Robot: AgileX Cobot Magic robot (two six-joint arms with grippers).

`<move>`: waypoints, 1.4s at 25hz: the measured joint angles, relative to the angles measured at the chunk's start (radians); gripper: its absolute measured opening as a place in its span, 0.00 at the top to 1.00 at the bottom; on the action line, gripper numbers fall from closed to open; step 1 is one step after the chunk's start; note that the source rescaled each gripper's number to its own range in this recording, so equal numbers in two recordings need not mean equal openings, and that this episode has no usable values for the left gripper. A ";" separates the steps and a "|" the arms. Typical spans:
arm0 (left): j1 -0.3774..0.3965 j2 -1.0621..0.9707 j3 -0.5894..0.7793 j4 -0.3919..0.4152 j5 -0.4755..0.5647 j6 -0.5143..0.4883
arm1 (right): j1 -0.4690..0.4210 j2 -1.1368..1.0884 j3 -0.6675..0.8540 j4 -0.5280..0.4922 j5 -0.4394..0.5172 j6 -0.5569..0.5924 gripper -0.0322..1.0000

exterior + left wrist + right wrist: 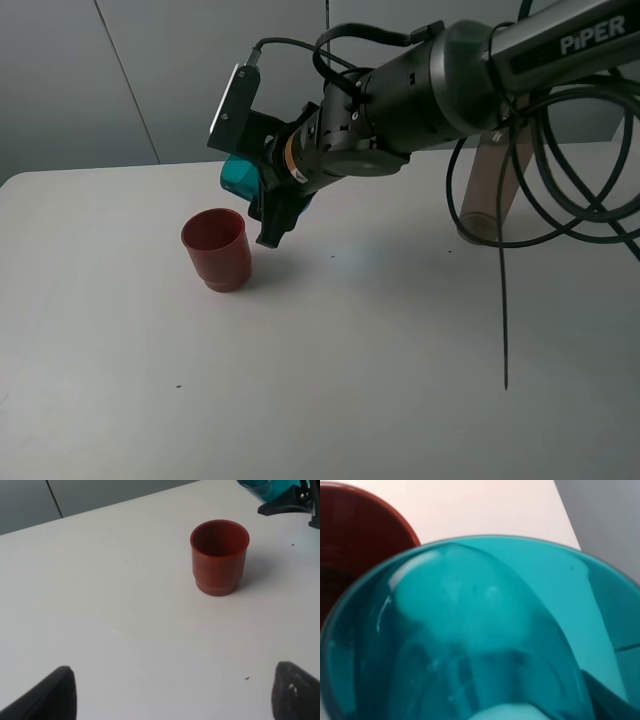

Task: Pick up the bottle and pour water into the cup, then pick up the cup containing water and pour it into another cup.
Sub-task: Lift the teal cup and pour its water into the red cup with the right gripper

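Note:
My right gripper (262, 205) reaches across to the left and is shut on the teal cup (240, 177). It holds the cup tilted in the air just above and beside the rim of the red cup (214, 248). In the right wrist view the teal cup (470, 630) fills the frame, with the red cup's rim (355, 540) at the edge. The bottle (490, 190) stands at the back right, partly behind cables. My left gripper (172, 695) is open and empty, well above the table short of the red cup (219, 557). The teal cup (255, 487) shows at the edge of the left wrist view.
The white table (350, 380) carries only the red cup and the bottle. Black cables (503, 300) hang from the right arm down toward the table in front of the bottle. A grey wall stands behind the table's far edge.

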 joint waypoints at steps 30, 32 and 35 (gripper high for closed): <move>0.000 0.000 0.000 0.000 0.000 -0.004 | 0.030 0.025 -0.033 -0.131 0.061 0.000 0.92; 0.000 0.000 0.000 0.002 0.000 -0.004 | 0.030 0.033 -0.046 -0.136 0.065 0.000 0.92; 0.000 0.000 0.000 0.002 0.000 -0.004 | 0.030 0.040 -0.057 -0.155 0.067 0.000 0.92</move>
